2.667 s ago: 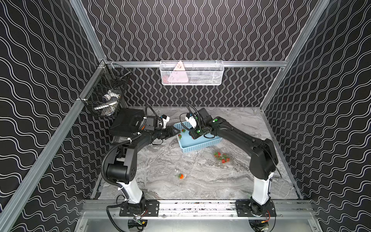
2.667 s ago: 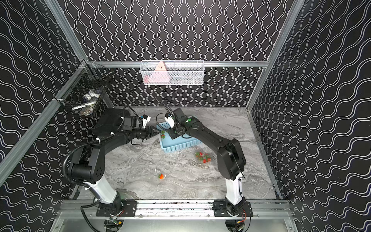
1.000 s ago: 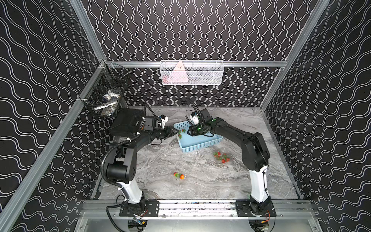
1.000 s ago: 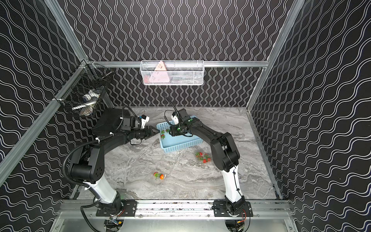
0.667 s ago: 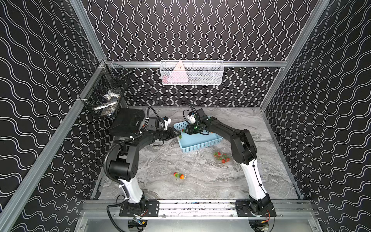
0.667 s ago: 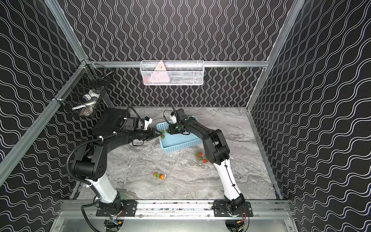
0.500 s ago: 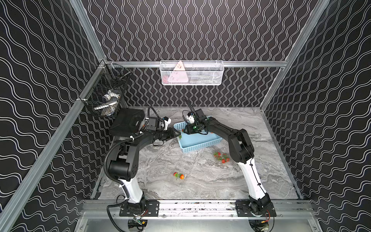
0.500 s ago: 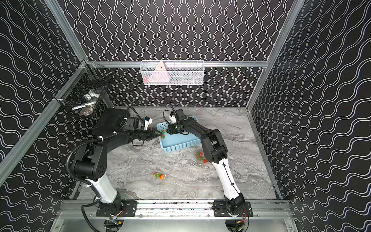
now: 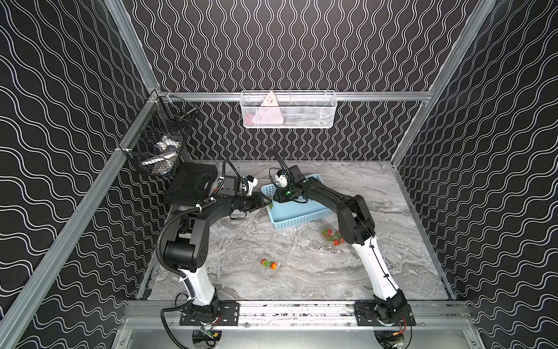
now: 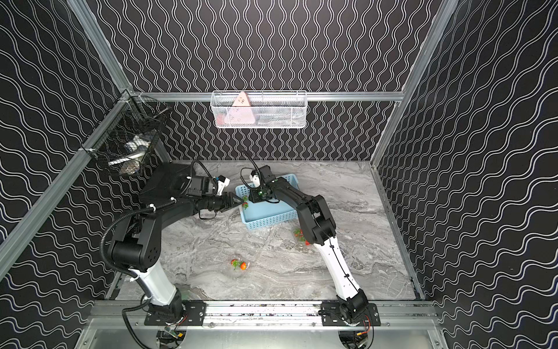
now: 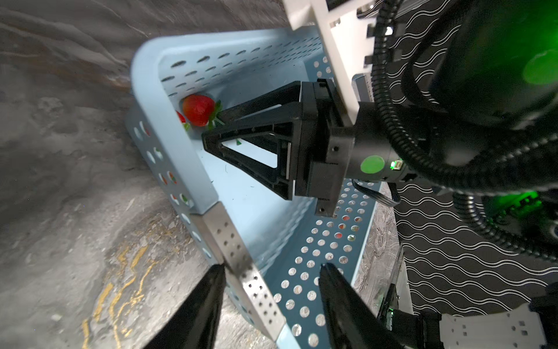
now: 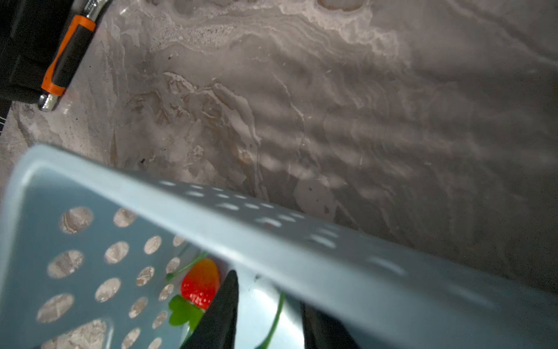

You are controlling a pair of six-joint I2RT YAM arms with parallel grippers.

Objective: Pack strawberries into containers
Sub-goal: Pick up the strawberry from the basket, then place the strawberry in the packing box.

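1. Strawberries (image 11: 197,110) not yet packed: at least two lay in the left-end corner of the blue basket (image 9: 302,219).
2. Left gripper (image 11: 271,267) was at the basket's left corner. Its fingers sat astride the wall, one touching the outer face. Could not tell if it was clamped.
3. Right gripper (image 11: 211,131) reached inside the basket, just beside those berries. A gap showed between its fingers with a green stem in it. Could not tell if it had a grip.
4. Near container (image 9: 278,262), in front of the basket's left end, held two berries. Far container (image 9: 330,236), in front of the basket's right end, held about five, partly hidden by the right arm. Judged mostly packed, with the basket berries and the lids left to do.
5. Both wrist views showed the right gripper's tips by the berry. Only the right wrist view showed the finger gap. Only the top views showed both containers.
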